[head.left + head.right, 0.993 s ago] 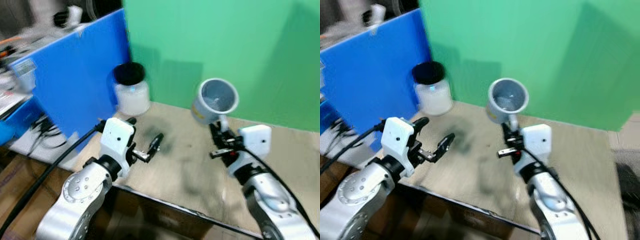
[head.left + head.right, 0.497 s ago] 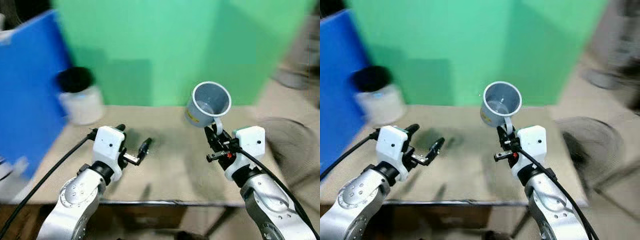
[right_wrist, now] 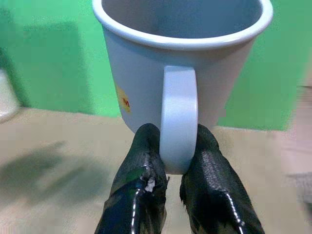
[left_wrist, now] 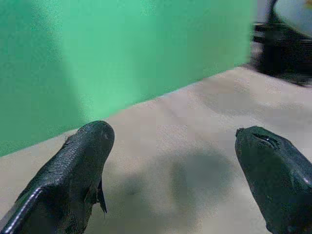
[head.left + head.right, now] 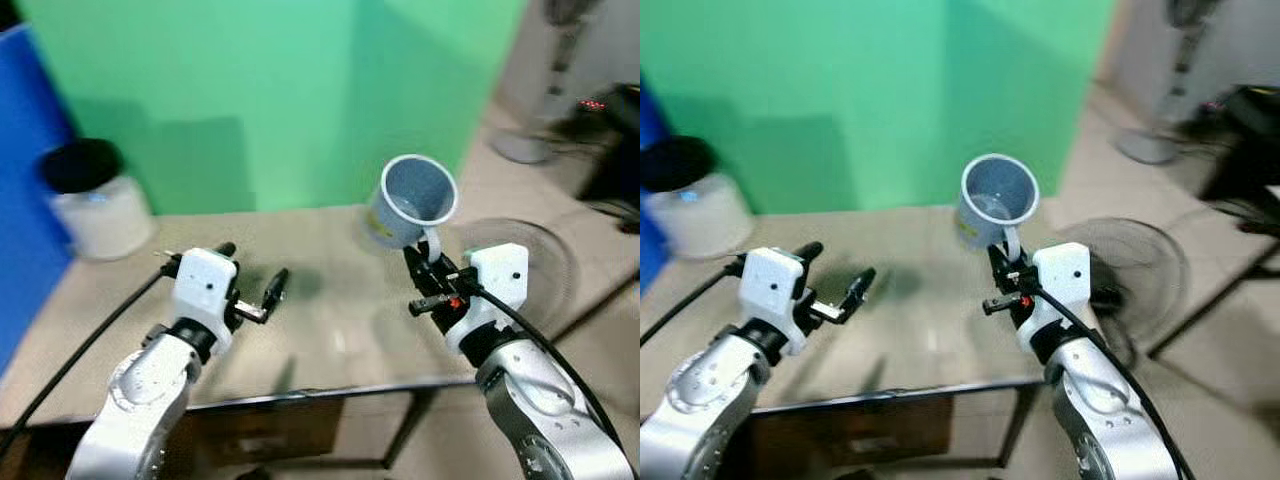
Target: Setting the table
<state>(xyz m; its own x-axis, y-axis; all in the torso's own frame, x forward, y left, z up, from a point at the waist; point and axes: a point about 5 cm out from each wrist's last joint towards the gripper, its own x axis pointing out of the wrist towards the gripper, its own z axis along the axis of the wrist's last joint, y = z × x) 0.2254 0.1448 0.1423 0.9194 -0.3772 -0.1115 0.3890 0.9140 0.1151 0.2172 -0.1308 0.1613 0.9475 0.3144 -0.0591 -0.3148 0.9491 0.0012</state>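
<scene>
Green backdrop stood behind the tan table [image 5: 330,330] I faced, and a blue panel [image 5: 20,150] edged my far left. Since a second earlier my whole view had swung rightward: the blue panel had slid almost out of sight, the white jar with the black lid [image 5: 90,200] had drifted to the left edge, and a standing fan [image 5: 540,100] and dark gear on the floor had come in at the right. I judged that as my own turning, not the things moving, and that I was carrying the cup toward a place to set it.

My left gripper [image 5: 252,290] hung low over the table with its fingers spread wide and nothing between them; my left wrist view showed bare tabletop between the two pads. My right gripper [image 5: 425,270] stayed clamped on the handle of the grey mug [image 5: 412,200], which rode upright and slightly tipped, above the table and clear of it. In my right wrist view both fingers [image 3: 146,161] pinched the handle from either side.

Bare tabletop lay between my two arms. On the right the table's edge ran close beside my right arm, with floor and a round fan guard [image 5: 1140,270] beyond it, and I thought the mug ought to go off to the right, past that edge.
</scene>
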